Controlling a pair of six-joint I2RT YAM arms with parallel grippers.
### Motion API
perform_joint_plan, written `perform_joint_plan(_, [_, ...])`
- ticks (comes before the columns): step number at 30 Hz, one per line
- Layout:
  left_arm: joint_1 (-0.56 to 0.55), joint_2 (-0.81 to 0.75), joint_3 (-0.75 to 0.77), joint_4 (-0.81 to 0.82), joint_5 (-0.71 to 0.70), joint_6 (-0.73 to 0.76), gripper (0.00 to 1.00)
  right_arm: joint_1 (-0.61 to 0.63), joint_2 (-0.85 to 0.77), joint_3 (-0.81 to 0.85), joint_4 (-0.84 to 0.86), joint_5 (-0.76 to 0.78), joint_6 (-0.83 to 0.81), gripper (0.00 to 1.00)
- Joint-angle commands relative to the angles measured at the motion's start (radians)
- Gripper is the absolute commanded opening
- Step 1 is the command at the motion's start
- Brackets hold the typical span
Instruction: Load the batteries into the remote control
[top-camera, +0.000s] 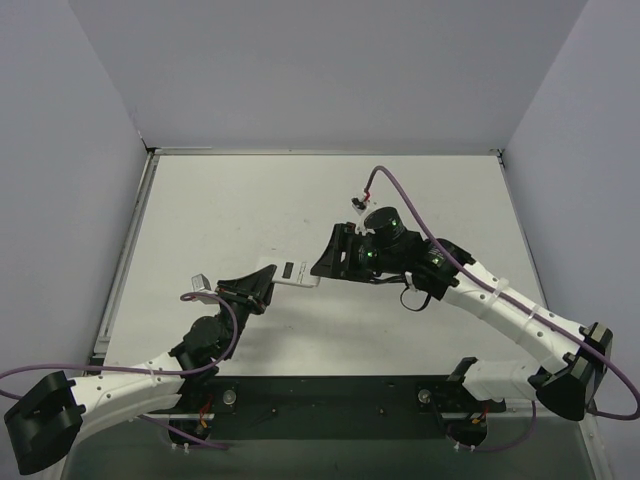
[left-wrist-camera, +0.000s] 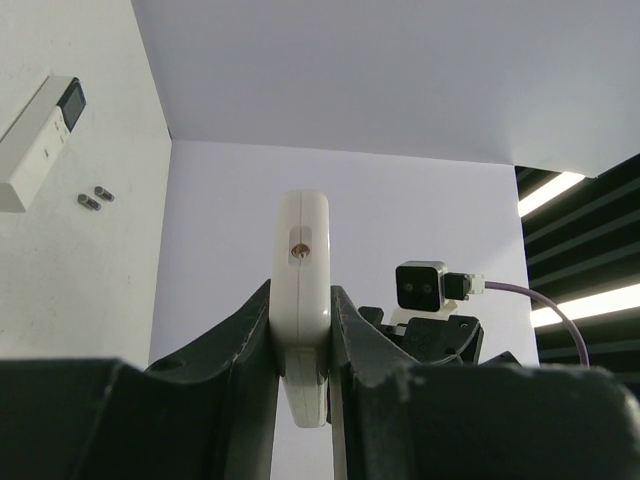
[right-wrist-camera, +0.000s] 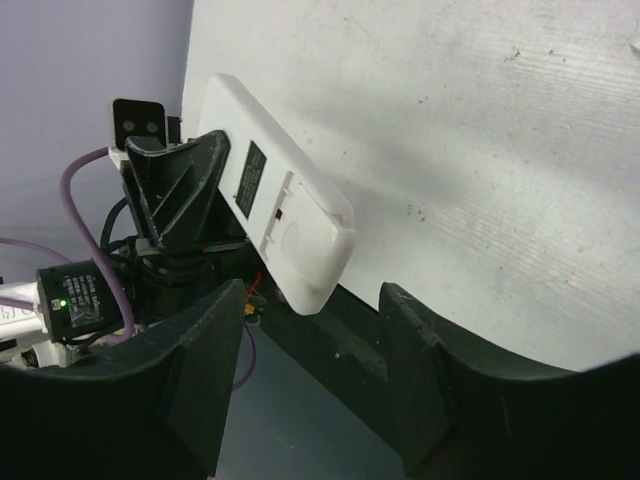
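My left gripper (top-camera: 262, 287) is shut on one end of the short white remote control (top-camera: 292, 272) and holds it above the table. In the left wrist view the remote (left-wrist-camera: 302, 260) stands edge-on between the fingers. In the right wrist view its white face with a small dark rectangle (right-wrist-camera: 275, 215) shows. My right gripper (top-camera: 325, 258) is open and empty, and the remote's free end lies just in front of its fingers (right-wrist-camera: 205, 350). Two tiny dark batteries (left-wrist-camera: 95, 197) lie on the table; they are not seen in the top view.
A longer, slimmer white remote with a dark screen (left-wrist-camera: 40, 140) lies on the table (top-camera: 230, 210) near the batteries. Grey walls close the table at the back and sides. The right arm (top-camera: 500, 305) stretches across the right half.
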Motion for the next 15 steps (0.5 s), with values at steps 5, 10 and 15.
perform_joint_plan(5, [-0.005,-0.001,-0.111,0.091,0.002,0.045,0.0,0.026,0.05,0.125,-0.179,0.098,0.02,0.42])
perform_joint_plan(10, [-0.005,0.007,-0.111,0.106,0.001,0.055,0.0,0.03,0.086,0.171,-0.218,0.112,0.024,0.42])
perform_joint_plan(15, [-0.005,0.009,-0.112,0.109,0.002,0.055,0.0,0.039,0.118,0.2,-0.244,0.115,0.024,0.42])
